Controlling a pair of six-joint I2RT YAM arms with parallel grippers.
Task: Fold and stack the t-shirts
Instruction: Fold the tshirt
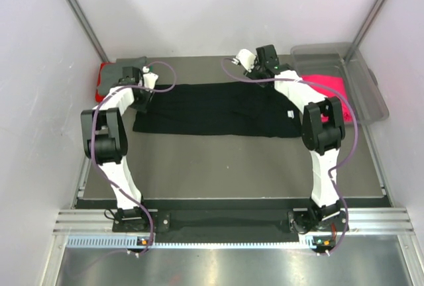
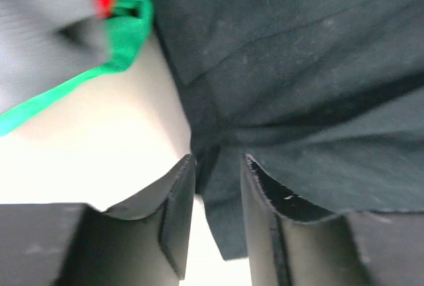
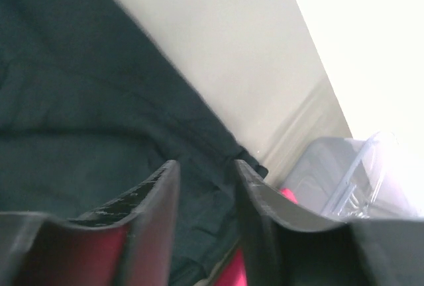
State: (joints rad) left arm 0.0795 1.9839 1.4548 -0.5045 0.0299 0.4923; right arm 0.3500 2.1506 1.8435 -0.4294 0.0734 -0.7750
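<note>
The black tee [image 1: 212, 109] lies across the desk [image 1: 225, 167] as a long folded band. The left tool [image 2: 217, 161] sits at its left end and the right tool [image 3: 205, 165] at its far edge, both narrowly parted, gripping nothing. Next, I'd guess, they regrasp an end and fold crosswise.

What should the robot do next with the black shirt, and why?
Probably lift both the left gripper and right gripper straight up off the black shirt. Their jaws stand apart at its left end and far edge, and the shirt lies flat in a long strip, so this fold looks finished.
</note>
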